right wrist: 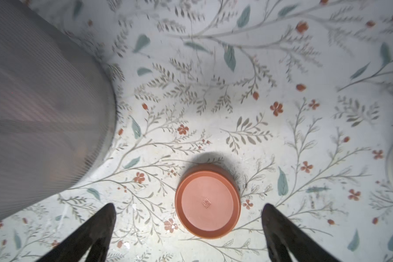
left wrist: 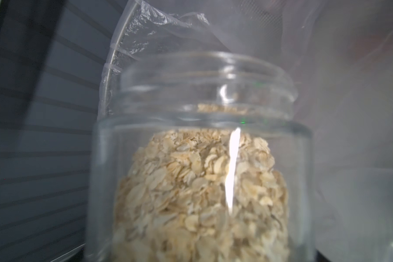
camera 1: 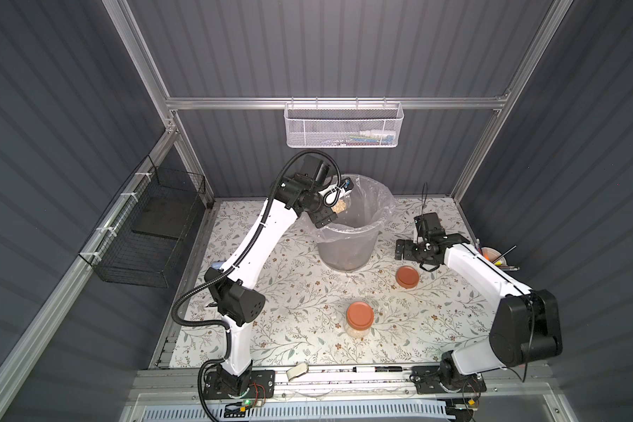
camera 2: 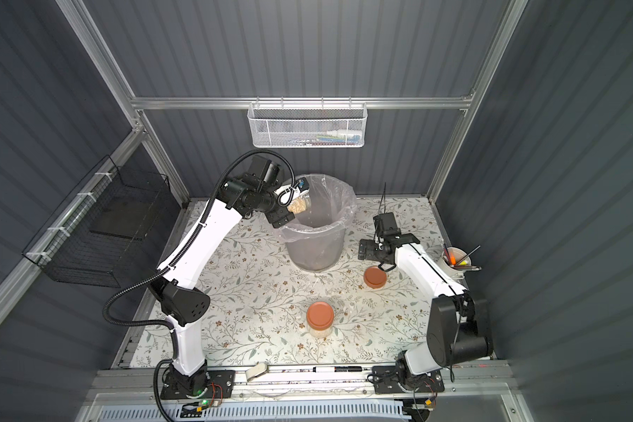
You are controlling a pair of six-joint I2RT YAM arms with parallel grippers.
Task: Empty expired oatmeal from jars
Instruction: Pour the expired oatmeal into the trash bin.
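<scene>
Left wrist view: oatmeal (left wrist: 202,192) fills the open jar (left wrist: 202,145), seemingly unpoured, pinched by the left pincer (camera 1: 338,202) and tilted at the bin (camera 1: 344,252) rim. Its lid (right wrist: 208,203) lies on the table (camera 1: 289,310) beneath the spread right pincer (right wrist: 188,206); the second jar (camera 1: 360,321) stands lidded, awaiting emptying

Base of open jar (left wrist: 200,158) past the wrist view's edge; wall basket (camera 1: 307,128) contents indistinct.

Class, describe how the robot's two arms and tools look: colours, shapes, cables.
Left arm and right arm: white links, black joints. Ribbed black hose along the left; thin black wires on the right. Right tool: dark tapered fingers.
</scene>
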